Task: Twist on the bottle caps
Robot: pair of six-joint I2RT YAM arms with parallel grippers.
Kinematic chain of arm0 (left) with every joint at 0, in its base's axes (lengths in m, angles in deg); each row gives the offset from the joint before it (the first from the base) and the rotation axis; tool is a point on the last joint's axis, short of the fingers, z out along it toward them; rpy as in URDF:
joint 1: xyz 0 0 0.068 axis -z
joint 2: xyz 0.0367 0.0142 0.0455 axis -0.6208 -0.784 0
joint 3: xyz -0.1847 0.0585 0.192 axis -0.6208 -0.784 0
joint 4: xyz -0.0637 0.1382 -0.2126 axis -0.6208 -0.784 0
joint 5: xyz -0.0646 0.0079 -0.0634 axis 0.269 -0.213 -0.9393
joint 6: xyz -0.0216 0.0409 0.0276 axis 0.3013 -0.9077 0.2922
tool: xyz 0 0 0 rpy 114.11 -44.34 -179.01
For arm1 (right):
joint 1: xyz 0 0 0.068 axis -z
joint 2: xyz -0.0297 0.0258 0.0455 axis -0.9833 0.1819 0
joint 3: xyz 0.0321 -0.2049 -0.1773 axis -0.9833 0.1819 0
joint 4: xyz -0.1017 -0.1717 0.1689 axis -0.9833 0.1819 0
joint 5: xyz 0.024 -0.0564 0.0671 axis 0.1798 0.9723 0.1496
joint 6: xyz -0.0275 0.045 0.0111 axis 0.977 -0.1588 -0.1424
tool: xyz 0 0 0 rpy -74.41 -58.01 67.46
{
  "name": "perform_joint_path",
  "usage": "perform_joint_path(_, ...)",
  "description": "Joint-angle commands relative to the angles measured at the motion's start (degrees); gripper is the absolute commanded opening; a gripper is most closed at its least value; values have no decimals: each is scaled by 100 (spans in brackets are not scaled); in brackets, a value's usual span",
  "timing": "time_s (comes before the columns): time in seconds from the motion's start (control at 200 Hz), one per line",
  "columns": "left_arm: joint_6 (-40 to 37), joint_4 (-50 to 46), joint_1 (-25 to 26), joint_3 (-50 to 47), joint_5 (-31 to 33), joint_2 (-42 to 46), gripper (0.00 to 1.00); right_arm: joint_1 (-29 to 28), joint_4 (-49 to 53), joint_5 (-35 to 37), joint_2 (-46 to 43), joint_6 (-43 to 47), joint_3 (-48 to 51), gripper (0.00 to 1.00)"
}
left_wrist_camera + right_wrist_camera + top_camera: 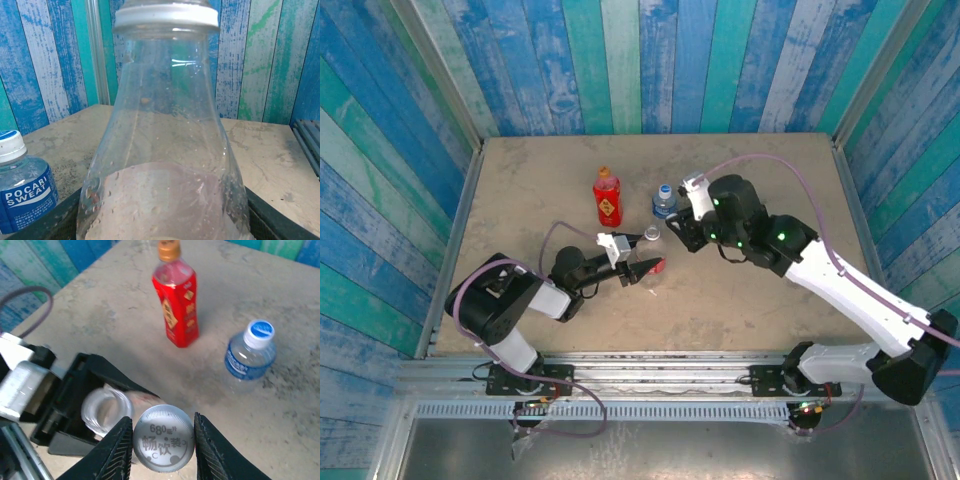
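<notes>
Right claw (164, 441) clamped round white cap (164, 436), seated atop neck of red-label bottle (165, 125); axis upright, body pinned in left claw (636, 266).

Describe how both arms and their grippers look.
Both the left arm and the right arm have white links between black joint housings, each trailed by a thin purple cable. Green lights glow on the right arm's joints. The left gripper is black under a white camera block; the right gripper has black ribbed fingers.
</notes>
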Motion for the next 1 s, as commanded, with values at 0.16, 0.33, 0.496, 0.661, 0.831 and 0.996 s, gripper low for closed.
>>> perform_joint_path(0.16, -220, -591, -17, -31, -11, -222, 63, -185, 527, -464, 680, 426, -768, 36)
perform_joint_path(0.33, -255, -601, -18, -43, 34, -214, 63, -211, 639, -319, 813, 493, -834, 36)
perform_joint_path(0.496, -284, -637, -17, -66, 72, -181, 63, -205, 449, 187, 569, 408, -567, 37)
perform_joint_path(0.661, -258, -623, -19, -111, 164, -103, 63, -131, -146, 1062, 60, 62, 19, 47)
perform_joint_path(0.831, -294, -798, -30, -195, 315, 108, 63, 171, -1329, 1272, -423, -577, 1166, 55)
perform_joint_path(0.996, -312, -950, -80, -341, 507, 365, 63, 587, -2019, 840, -140, -852, 1929, 53)
